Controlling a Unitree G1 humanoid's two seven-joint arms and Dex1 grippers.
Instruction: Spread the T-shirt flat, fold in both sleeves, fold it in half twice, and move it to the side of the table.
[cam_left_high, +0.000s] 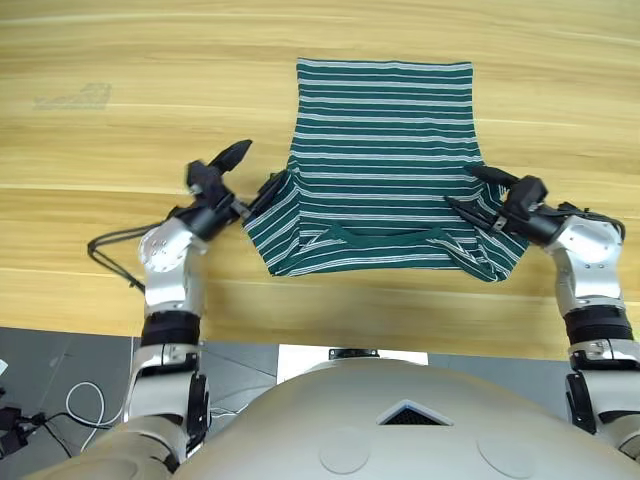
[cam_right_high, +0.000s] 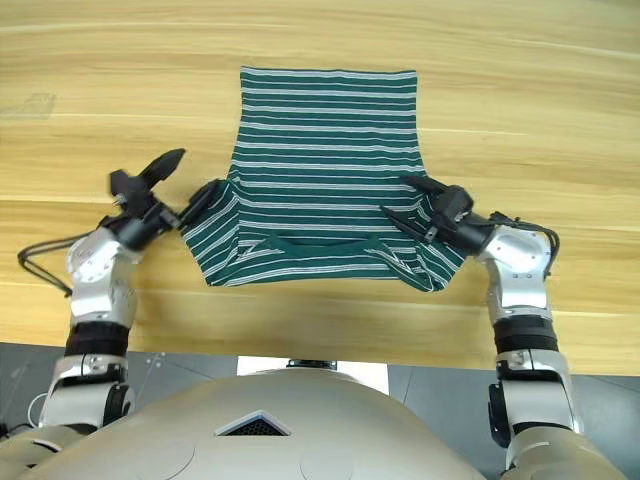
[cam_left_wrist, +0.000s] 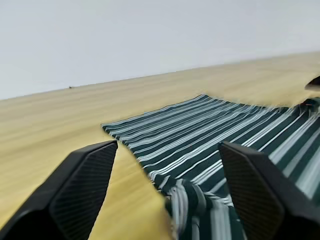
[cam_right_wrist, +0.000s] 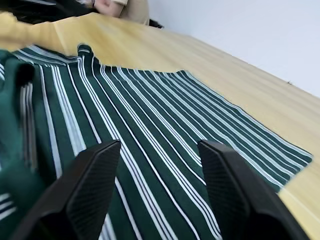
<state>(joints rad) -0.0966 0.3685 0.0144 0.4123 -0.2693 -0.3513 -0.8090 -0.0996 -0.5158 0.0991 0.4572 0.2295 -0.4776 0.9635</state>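
A green T-shirt (cam_left_high: 385, 150) with white stripes lies on the wooden table (cam_left_high: 100, 60), collar toward me and hem at the far side. Both short sleeves splay out at the near corners. My left gripper (cam_left_high: 252, 172) stands open at the left sleeve (cam_left_high: 275, 225), and the left wrist view has the bunched sleeve edge (cam_left_wrist: 182, 200) between the two fingers. My right gripper (cam_left_high: 473, 190) is open just above the right sleeve (cam_left_high: 495, 250), its fingers (cam_right_wrist: 92, 190) spread over striped cloth. The right sleeve's tip is slightly rumpled.
Bare wood runs to the left, right and far side of the shirt. The table's near edge (cam_left_high: 300, 335) lies close below the collar. Black cables (cam_left_high: 105, 250) hang off the left arm over the tabletop.
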